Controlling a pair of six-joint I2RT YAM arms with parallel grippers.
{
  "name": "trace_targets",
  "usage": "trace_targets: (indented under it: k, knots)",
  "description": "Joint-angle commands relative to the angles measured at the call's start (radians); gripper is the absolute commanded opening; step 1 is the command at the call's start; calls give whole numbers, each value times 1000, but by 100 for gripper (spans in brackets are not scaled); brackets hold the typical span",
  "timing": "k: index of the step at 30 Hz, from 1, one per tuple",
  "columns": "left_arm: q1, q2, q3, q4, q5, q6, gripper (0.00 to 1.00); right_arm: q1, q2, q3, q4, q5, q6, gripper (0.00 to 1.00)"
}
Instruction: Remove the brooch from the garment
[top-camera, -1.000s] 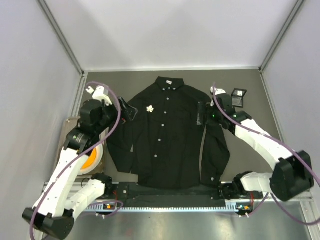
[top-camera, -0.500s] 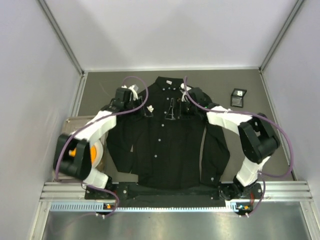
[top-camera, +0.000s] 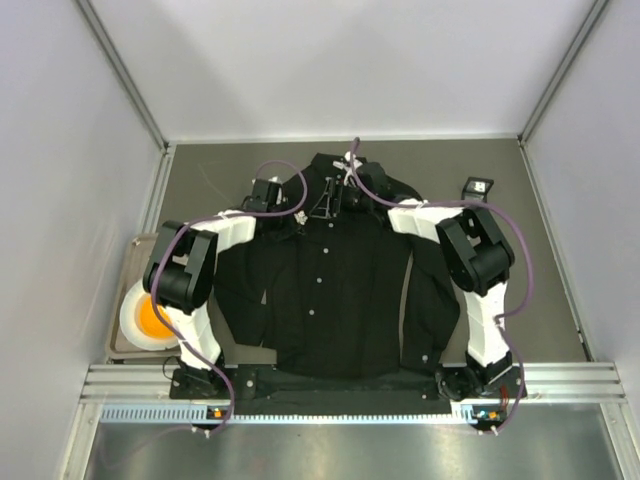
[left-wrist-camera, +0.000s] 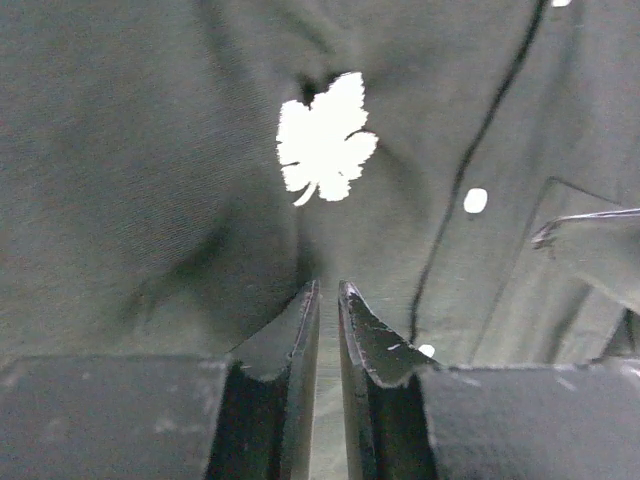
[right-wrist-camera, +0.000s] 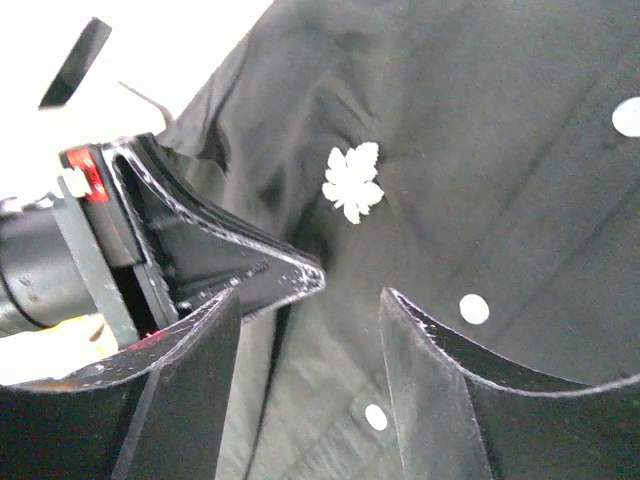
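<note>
The brooch (left-wrist-camera: 324, 140) glares blank white — no surface detail — and both wrist views' edges cut off the garment (left-wrist-camera: 150, 150).

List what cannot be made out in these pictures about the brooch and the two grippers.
Brooch fastening: both wrist views; the ornament's own face covers it.
Left gripper: left wrist view; whether its tips touch the garment is unclear.
Right gripper: right wrist view; the bottom edge cuts off its fingers.
Brooch in top view: too small between the grippers.
</note>
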Motion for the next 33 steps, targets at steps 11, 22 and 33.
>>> trace_targets:
  k: [11, 22, 33]
  knots:
    - [49, -133, -190, 184, -220, -21, 12, 5, 285, 245, 270, -172, 197, 41]
    - [49, -97, -208, 218, -143, -38, 13, 40, 290, 195, 262, -111, 162, 49]
    - [47, -95, -207, 214, -120, -20, 15, 43, 308, 259, 281, -129, 205, 52]
